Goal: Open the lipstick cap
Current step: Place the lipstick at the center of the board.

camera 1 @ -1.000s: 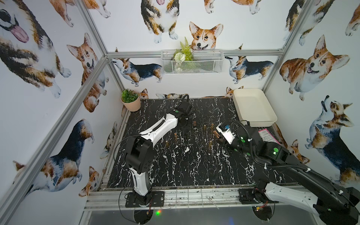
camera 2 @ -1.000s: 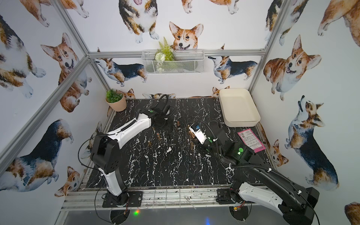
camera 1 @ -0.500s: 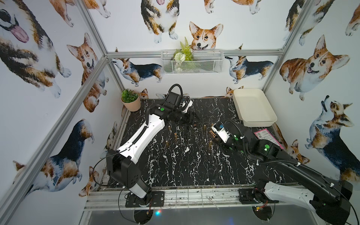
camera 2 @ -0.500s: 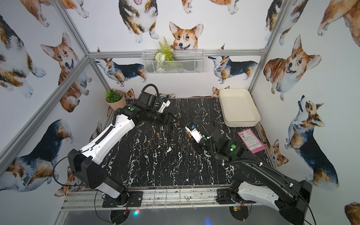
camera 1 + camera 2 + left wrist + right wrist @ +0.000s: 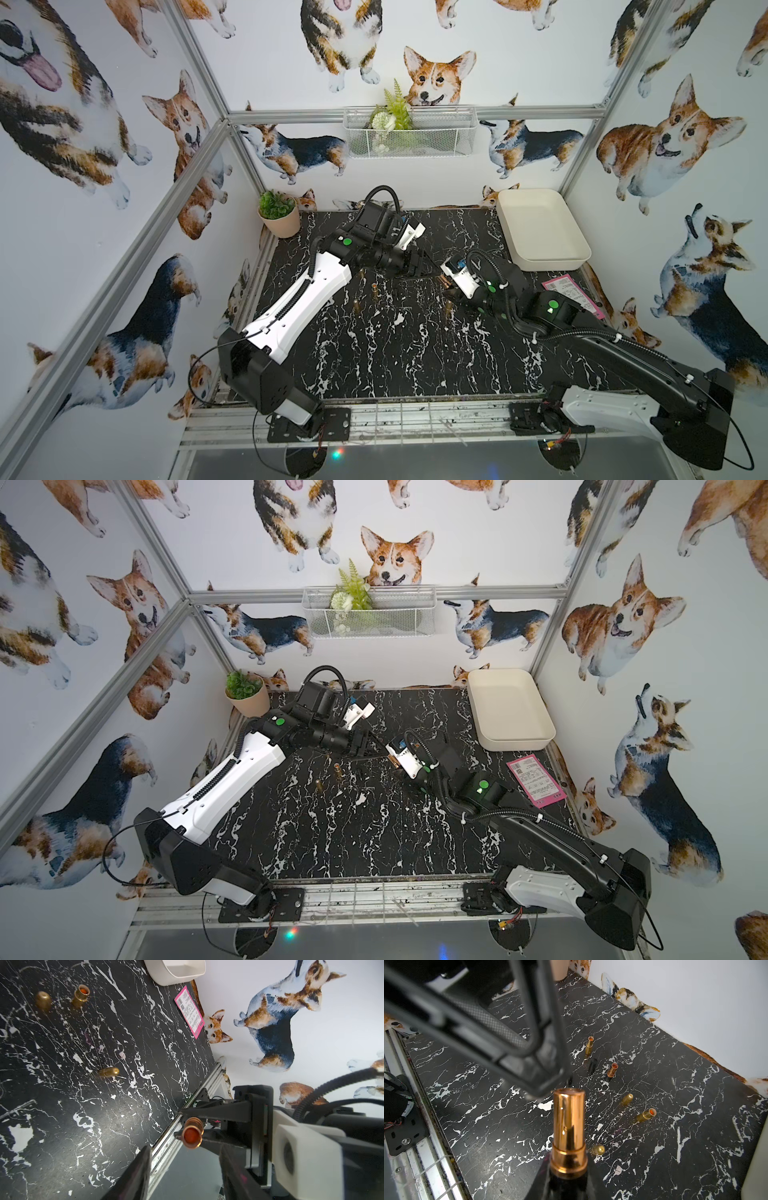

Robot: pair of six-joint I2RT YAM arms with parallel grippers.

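Right claw (image 5: pixel 182 1125) is squeezed shut on a shiny copper lipstick tube (image 5: pixel 568 1126). The tube is gripped near its bottom end and is held up in the air above the black table with white marble lines (image 5: pixel 395 353). At the tube's far tip, an orange-red circle inside a copper ring is seen in the left wrist view (so that end is not covered by a cap).

The tube is pointed toward the left claw (image 5: pixel 424 268). The two dark fingers (image 5: pixel 135 1174) of the left claw are spread apart, and nothing is held between them. The tip of the tube is found just in front of those fingers. Whether it is touched by them cannot be told.

More small things are dotted about on the table near the claws. A few open gold and copper tubes (image 5: pixel 646 1114) are stood there, with orange seen inside their tops. Two rounded gold caps (image 5: pixel 627 1099) and one little black cap (image 5: pixel 592 1063) are set near them.

A cream white tray with raised sides (image 5: pixel 540 257) is placed in the far right corner. A pink paper card (image 5: pixel 573 295) is laid just beside it, by the table's right edge. A small green plant in a tan pot (image 5: pixel 279 216) is kept in the far left corner.
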